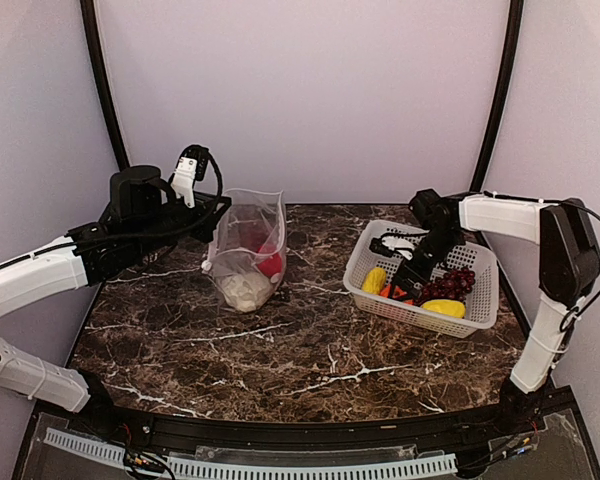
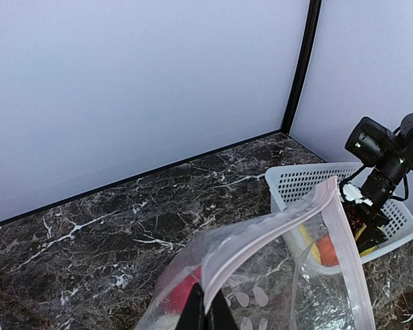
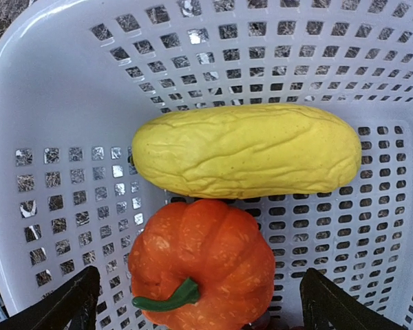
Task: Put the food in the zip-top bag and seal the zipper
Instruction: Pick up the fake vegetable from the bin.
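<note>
The zip-top bag [image 1: 248,250] stands upright left of centre in the top view, on the dark marbled surface [image 1: 280,350]. It is clear, crumpled and printed with pale dots, and its mouth gapes upward. Inside it a red pepper [image 1: 270,263] lies above a white-green cabbage [image 1: 245,291] at the bottom. In the left wrist view the zipper [image 2: 282,221] is a pinkish-white strip arching from the lower centre up toward the right, unsealed.

The rest of the food sits in a white perforated basket [image 1: 420,317] at the right of the top view. A yellow piece [image 1: 375,280] lies at the basket's left end, just beside the orange-red round one [image 1: 393,292]. The dark purple grapes [image 1: 450,283] are in the middle, and a second yellow piece [image 1: 444,308] lies against the near wall.

The left arm reaches in from the left edge, and its left pincer [image 2: 208,313] is clenched on the bag's rim, holding that side up. The right arm rises at the lower right, bends at the upper right and runs left, with its wrist tipped down into the basket. The right pincer [image 1: 412,272] is released. In its wrist view the black fingers [image 3: 69,306] stand wide at the bottom corners, on either side of the orange-red piece and apart from it.
</note>
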